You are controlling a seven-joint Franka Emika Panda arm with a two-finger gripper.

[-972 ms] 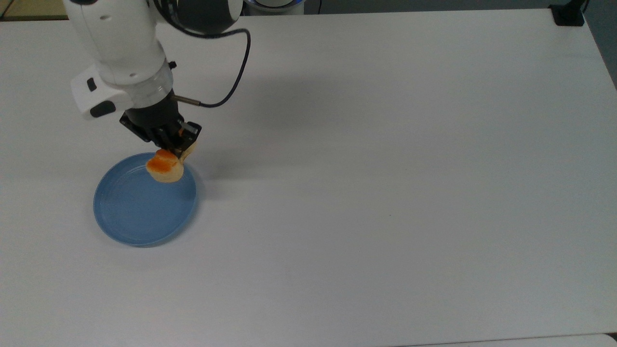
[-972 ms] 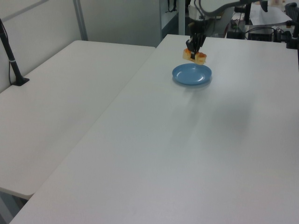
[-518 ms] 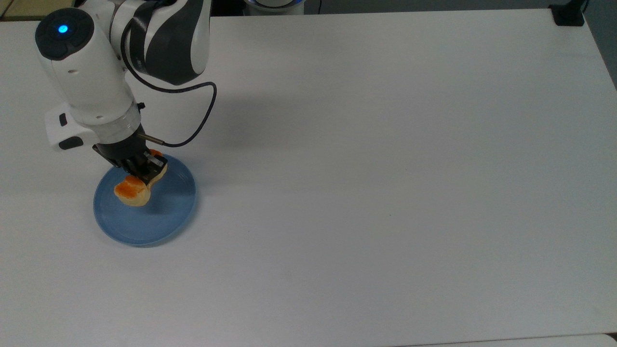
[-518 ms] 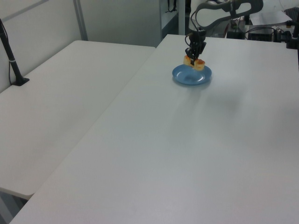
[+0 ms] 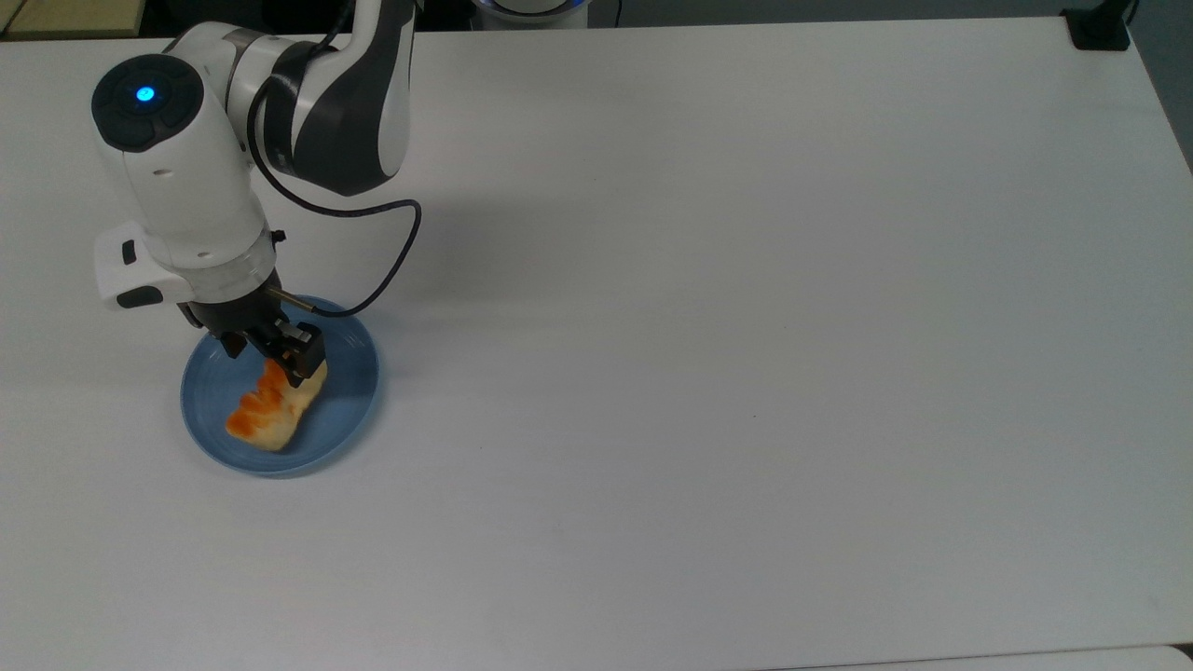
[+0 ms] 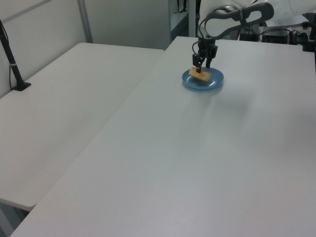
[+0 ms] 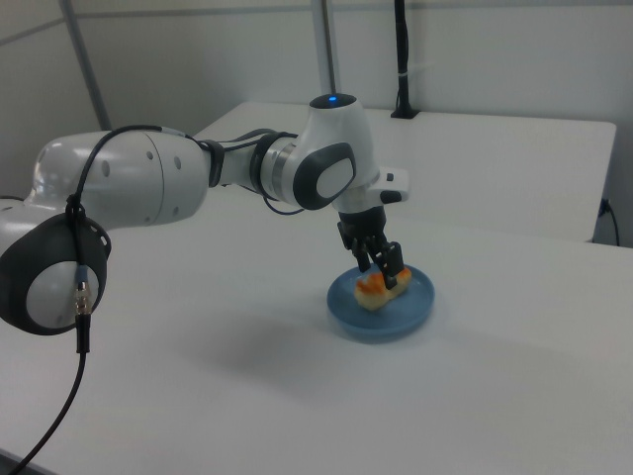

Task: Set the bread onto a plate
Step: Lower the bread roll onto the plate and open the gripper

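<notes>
Bread lying on the light-blue plate, glossy orange-brown top up, running diagonally from the plate's near-left part toward its middle in the top view. Plate resting on the white table toward the top view's left side, well apart from every edge but the left. Gripper poised directly over the bread's far end, fingers spread apart on either side of the loaf and no longer pinching it, pointing down at a slight tilt. In the left view, gripper standing just above the bread, the two dark fingers visibly parted, with the plate far across the table. In the right view, gripper low over the bread, which sits inside the plate rim. White and grey arm reaching in from the far left of the top view, blue light glowing on its wrist joint, black cable looping beside it above the table. Dark post clamped at the far left of the left view, on a second table.
</notes>
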